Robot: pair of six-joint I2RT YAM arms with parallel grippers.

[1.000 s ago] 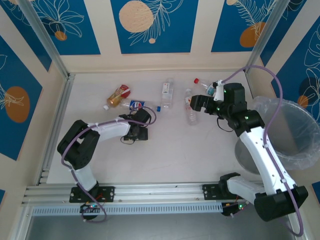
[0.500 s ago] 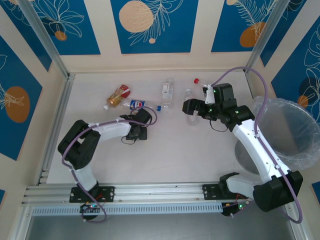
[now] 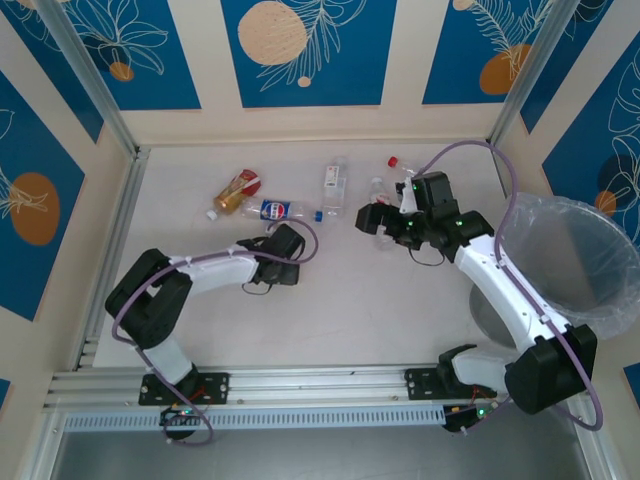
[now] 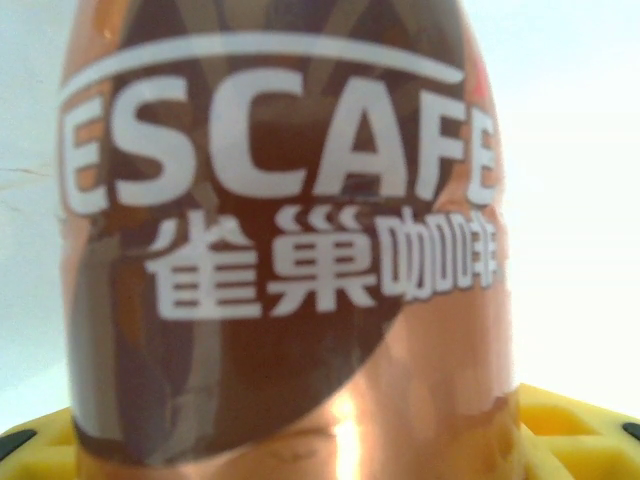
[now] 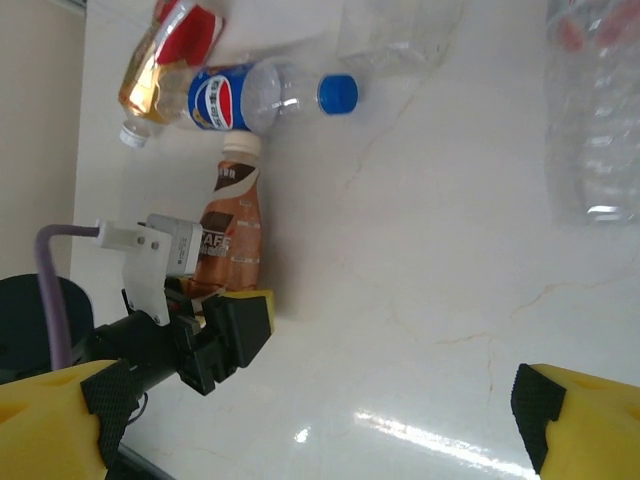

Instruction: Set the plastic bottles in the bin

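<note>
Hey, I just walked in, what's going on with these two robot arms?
Two arms are moving plastic bottles from the table to the bin. The left gripper is clamped on a brown coffee bottle lying flat. The right gripper hovers open beside a clear bottle. A Pepsi bottle and others lie untouched.

1. You see a brown coffee bottle (image 4: 290, 250) with white label lettering, lying flat, its cream cap toward the back.
2. Just beyond it, a blue-capped Pepsi bottle (image 3: 280, 211) lies beside an amber, red-labelled bottle (image 3: 237, 191).
3. A clear bottle (image 3: 335, 187) lies mid-table.
4. The bag-lined bin (image 3: 575, 203) stands upright on your right, well apart.
</note>
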